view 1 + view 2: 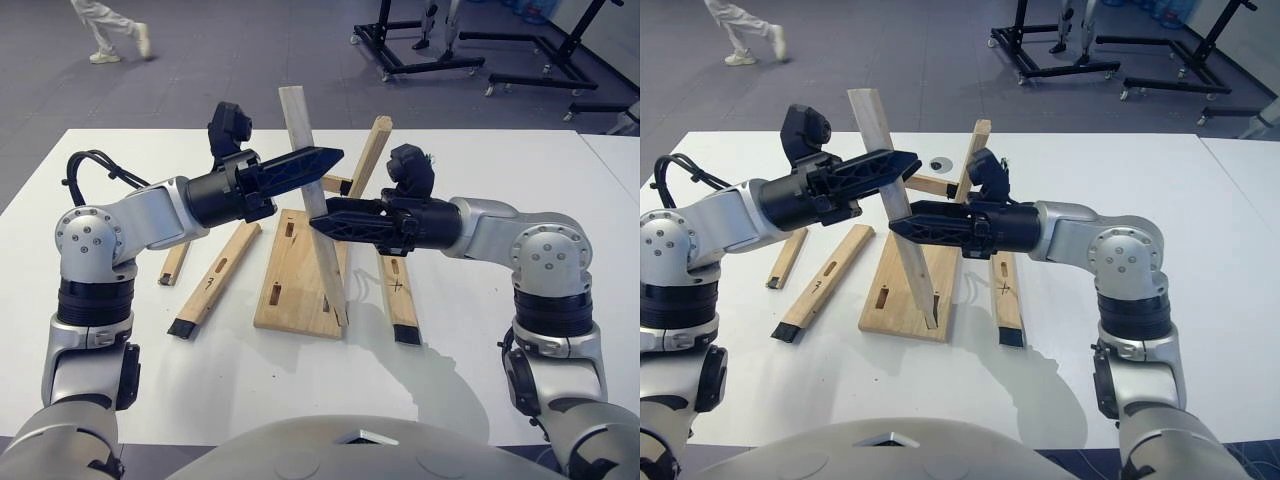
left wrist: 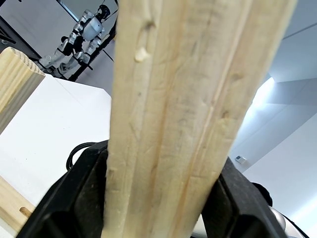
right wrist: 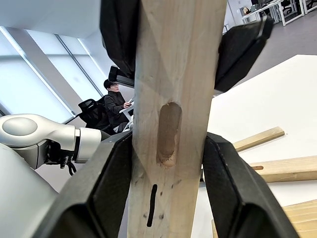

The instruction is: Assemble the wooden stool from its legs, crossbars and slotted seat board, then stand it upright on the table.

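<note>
Held leg [image 1: 300,120]: a pale wooden bar standing nearly upright over the middle of the desk, its top leaning a little away and towards the robot's left. Its lower end comes down onto the seat board, near the board's right edge.
Left gripper [image 1: 322,160]: closed around the held leg high up – from the left wrist view, the black fingers [image 2: 74,198] press on both sides of the wood.
Right gripper [image 1: 325,222]: clamped on the same leg lower down, just under the left one. Seen from the right wrist, its fingers [image 3: 99,188] hug the bar on either side of an oval slot cut into the face.
Seat board [image 1: 290,285]: lying flat on the desk between the two arms, its slots facing up.
Left-side leg [image 1: 215,278]: flat on the desk just left of the board, with a dark cap at the near end.
Short crossbar [image 1: 173,265]: flat on the desk further left, partly under the left arm.
Right-side leg [image 1: 400,295]: flat just right of the board, also dark-capped at the near end.
Raised piece [image 1: 973,160]: behind the grippers, tilted up off the desk – I cannot tell what props it.
Desk [image 1: 500,180]: white, carrying all the parts.
</note>
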`<action>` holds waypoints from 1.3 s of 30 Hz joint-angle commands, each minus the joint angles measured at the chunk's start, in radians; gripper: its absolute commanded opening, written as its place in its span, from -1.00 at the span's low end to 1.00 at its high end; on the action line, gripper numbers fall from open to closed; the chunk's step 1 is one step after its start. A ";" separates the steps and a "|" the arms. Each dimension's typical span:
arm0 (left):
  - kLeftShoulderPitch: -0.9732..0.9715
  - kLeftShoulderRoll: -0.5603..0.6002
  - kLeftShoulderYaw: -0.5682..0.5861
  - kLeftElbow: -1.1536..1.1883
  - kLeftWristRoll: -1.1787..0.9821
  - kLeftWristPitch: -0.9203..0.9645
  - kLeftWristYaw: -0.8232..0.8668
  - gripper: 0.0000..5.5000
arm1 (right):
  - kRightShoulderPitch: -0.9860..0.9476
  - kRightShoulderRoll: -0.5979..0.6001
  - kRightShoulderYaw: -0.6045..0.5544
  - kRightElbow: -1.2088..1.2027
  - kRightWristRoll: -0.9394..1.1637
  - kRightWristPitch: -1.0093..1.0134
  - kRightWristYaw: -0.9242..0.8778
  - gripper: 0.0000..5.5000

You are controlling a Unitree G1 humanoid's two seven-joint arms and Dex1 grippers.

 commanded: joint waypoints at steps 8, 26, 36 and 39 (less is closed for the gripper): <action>-0.004 -0.021 0.005 -0.026 0.044 -0.020 -0.024 -0.18 | 0.000 0.007 -0.004 -0.023 -0.044 -0.039 0.006 0.13; 0.037 -0.002 0.057 -0.098 0.212 -0.057 -0.099 -0.27 | 0.036 -0.025 -0.037 -0.007 -0.061 -0.033 0.011 0.96; 0.139 -0.005 0.082 -0.197 0.510 -0.148 -0.267 -0.27 | 0.022 -0.069 -0.175 0.052 0.043 -0.011 -0.033 0.96; 0.137 -0.017 0.108 -0.227 0.556 -0.200 -0.299 -0.27 | 0.027 -0.074 -0.184 0.056 0.046 -0.016 -0.039 0.96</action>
